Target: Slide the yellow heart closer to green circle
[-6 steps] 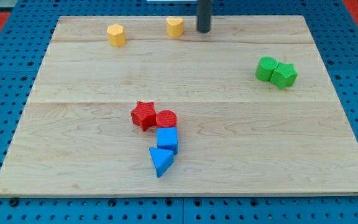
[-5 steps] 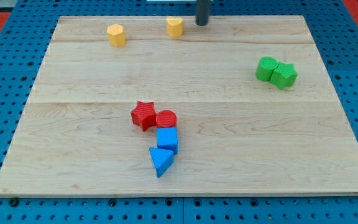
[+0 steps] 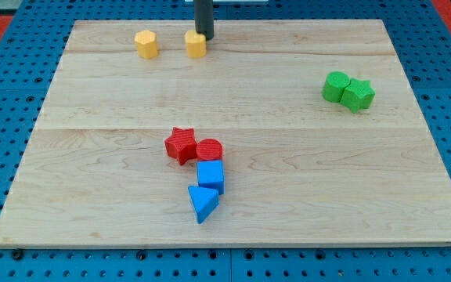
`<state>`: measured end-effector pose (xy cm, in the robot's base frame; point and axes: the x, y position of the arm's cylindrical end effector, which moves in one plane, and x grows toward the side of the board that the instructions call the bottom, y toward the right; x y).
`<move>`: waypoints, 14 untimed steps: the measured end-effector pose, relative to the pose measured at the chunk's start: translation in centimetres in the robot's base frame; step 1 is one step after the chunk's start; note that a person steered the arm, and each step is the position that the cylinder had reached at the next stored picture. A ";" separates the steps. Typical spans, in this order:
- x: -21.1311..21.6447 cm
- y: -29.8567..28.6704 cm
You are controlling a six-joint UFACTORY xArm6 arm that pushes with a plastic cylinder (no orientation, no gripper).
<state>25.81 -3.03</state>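
Yellow heart point(image 3: 196, 44) near the surface's point(image 3: 116, 102) top edge, my tip point(image 3: 204, 35) touching its upper right.
Rod end effector holds nothing; bare wood runs rightward to the green circle point(image 3: 336, 85) beside another green block point(image 3: 358, 94).

Tip point(image 3: 204, 36) touching yellow heart point(image 3: 196, 45) near the view's top, beside another yellow block point(image 3: 146, 44). Green circle point(image 3: 336, 85) far right, touching another green block point(image 3: 358, 95).

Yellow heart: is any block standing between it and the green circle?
No. The board between the yellow heart and the green circle shows no block. My tip sits against the heart's upper right, on the circle's side.
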 end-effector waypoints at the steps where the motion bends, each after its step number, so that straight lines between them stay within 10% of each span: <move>1: 0.5 3.9; 2: -4.0 3.9; 6: 1.7 -6.0; 9: 3.4 6.7; 12: 4.7 -6.8; 14: 5.7 3.2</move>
<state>31.49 0.15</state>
